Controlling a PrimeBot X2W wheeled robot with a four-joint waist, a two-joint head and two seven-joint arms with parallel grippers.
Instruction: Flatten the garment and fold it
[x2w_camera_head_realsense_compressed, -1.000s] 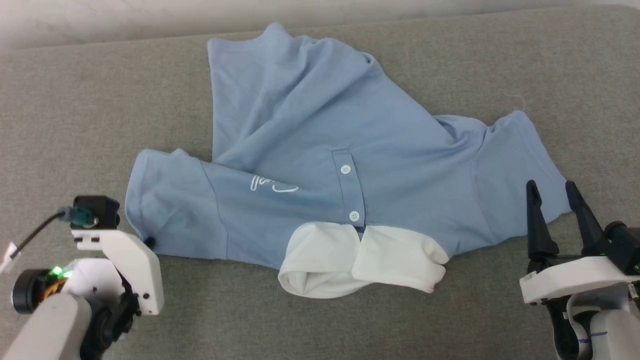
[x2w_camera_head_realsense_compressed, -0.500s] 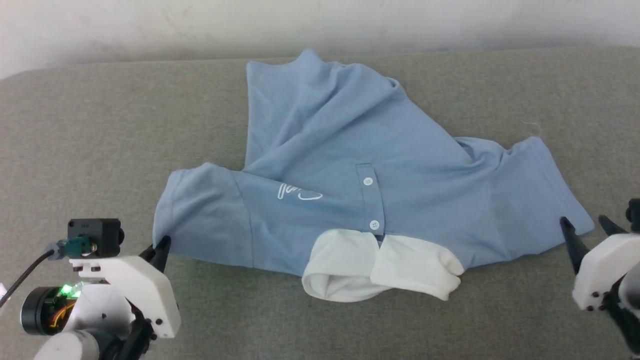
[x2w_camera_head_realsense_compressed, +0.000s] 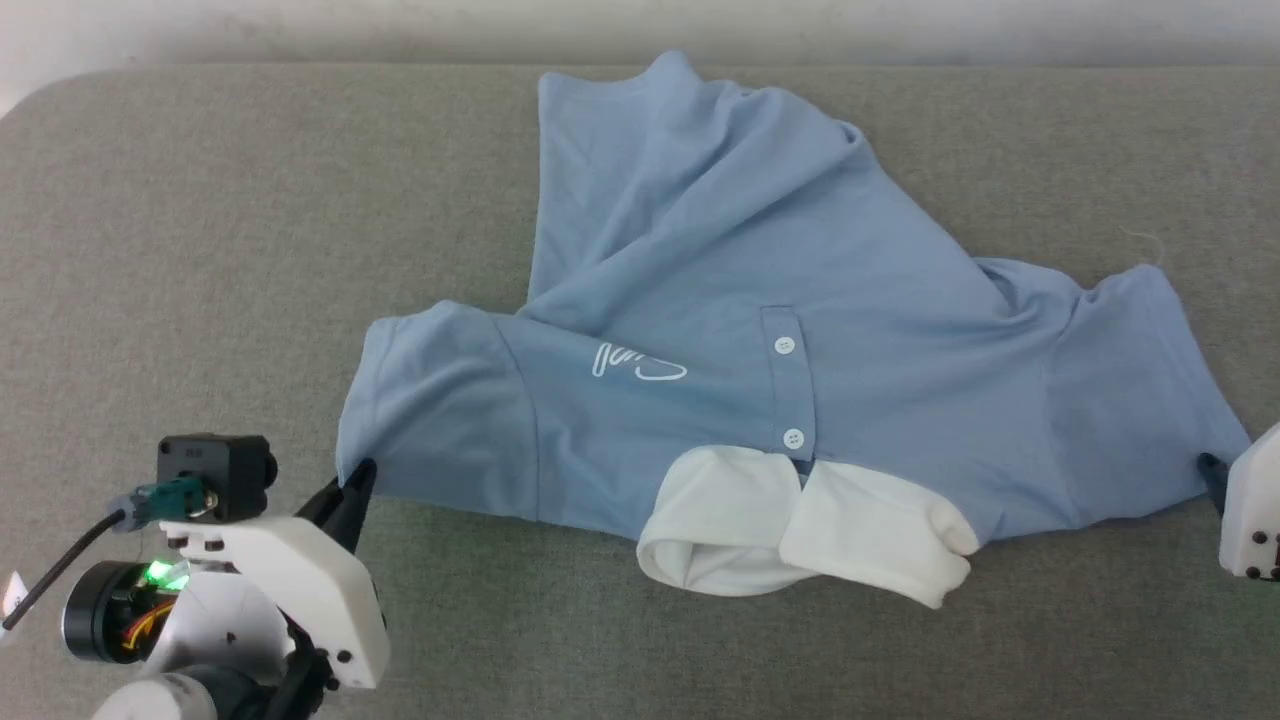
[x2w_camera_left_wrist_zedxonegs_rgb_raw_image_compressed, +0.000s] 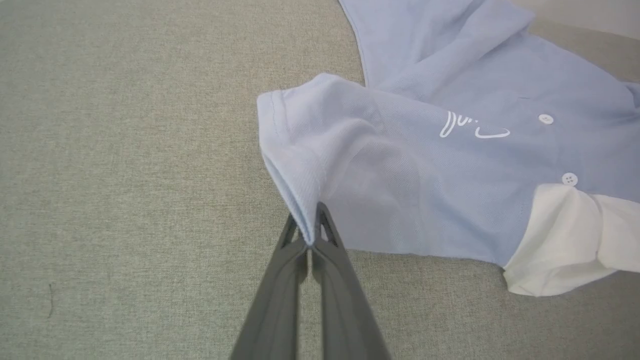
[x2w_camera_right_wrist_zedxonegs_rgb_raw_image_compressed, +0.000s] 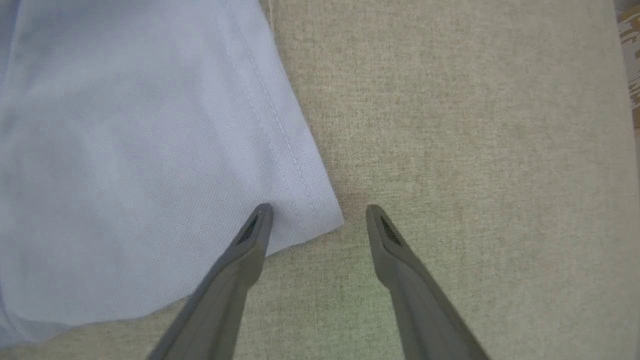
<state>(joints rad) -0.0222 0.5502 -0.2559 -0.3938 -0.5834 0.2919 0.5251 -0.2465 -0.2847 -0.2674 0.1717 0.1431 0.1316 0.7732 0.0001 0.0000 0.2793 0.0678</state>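
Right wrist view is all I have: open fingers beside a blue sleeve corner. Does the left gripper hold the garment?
Observer: Yes. The left gripper is shut on the garment, pinching the sleeve hem on the robot's left.
Operator: Does the shirt lie flat?
Observer: No. In the head view its body lies creased and skewed toward the far side, not spread out.
Operator: Where is the collar?
Observer: The white collar lies at the near edge, between the two sleeves.
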